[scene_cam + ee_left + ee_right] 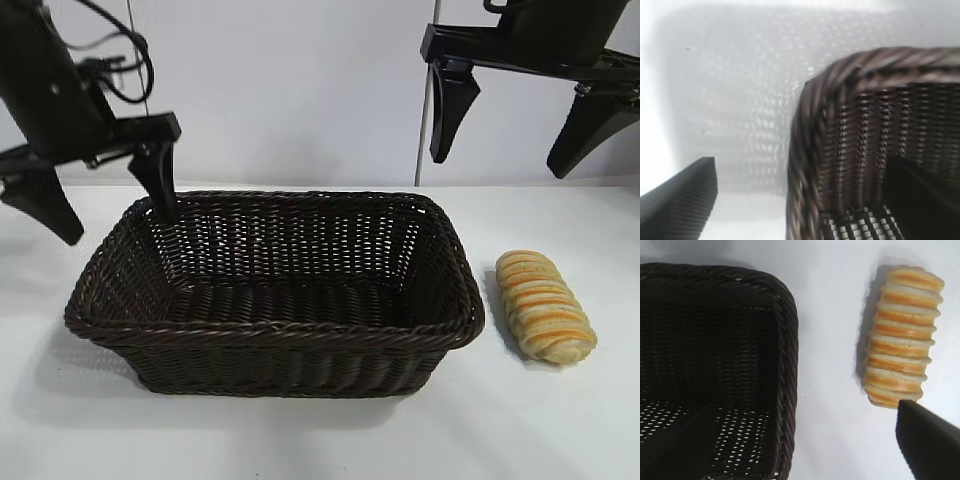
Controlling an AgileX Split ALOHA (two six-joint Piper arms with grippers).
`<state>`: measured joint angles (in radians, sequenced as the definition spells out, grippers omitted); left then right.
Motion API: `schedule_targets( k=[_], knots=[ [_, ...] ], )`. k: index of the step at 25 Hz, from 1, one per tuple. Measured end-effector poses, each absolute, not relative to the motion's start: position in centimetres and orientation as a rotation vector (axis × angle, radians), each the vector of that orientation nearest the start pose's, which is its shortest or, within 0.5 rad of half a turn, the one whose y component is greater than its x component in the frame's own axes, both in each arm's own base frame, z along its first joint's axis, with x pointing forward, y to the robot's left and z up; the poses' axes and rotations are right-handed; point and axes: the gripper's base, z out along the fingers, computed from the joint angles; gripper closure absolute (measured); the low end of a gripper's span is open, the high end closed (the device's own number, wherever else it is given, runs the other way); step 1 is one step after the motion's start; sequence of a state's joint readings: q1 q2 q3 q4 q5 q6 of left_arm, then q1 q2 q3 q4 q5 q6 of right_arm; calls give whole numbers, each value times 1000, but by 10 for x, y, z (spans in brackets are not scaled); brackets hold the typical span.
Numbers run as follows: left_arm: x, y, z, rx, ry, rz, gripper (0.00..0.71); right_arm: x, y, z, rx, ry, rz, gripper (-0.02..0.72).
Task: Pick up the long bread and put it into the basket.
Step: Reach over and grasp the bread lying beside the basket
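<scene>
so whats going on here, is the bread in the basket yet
Not yet. The long bread lies on the white table just outside the basket, by its right end, and nothing is inside the basket. The left gripper hangs open over the basket's left end. The right gripper hangs open above the bread. Neither holds anything.

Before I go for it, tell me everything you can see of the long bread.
The long bread is an oblong golden-tan roll with orange-brown crosswise ridged stripes, whole and intact as far as I can see. It lies flat on the white table, outside the basket, beside the basket's short side on the right arm's side, with a strip of bare table between them. Nothing grips or touches it. The right gripper hangs open above it.
</scene>
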<state>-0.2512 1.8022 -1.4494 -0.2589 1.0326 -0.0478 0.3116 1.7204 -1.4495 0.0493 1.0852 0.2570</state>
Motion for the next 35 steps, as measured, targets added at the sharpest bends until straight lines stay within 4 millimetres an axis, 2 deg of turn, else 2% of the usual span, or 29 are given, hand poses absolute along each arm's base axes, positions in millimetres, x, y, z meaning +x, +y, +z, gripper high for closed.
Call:
schedule_targets(
  k=[6,22,35],
  knots=[
    [348,-106,282,139,2835,-345,52,339,113,285,-75,2857,184,8],
    [347,-105,282,23,2864,-352,52,339,113,285,-76,2858,183,8],
    [349,-111,284,-80,2833,-468,52,339,114,285,-75,2866,186,8]
  ],
)
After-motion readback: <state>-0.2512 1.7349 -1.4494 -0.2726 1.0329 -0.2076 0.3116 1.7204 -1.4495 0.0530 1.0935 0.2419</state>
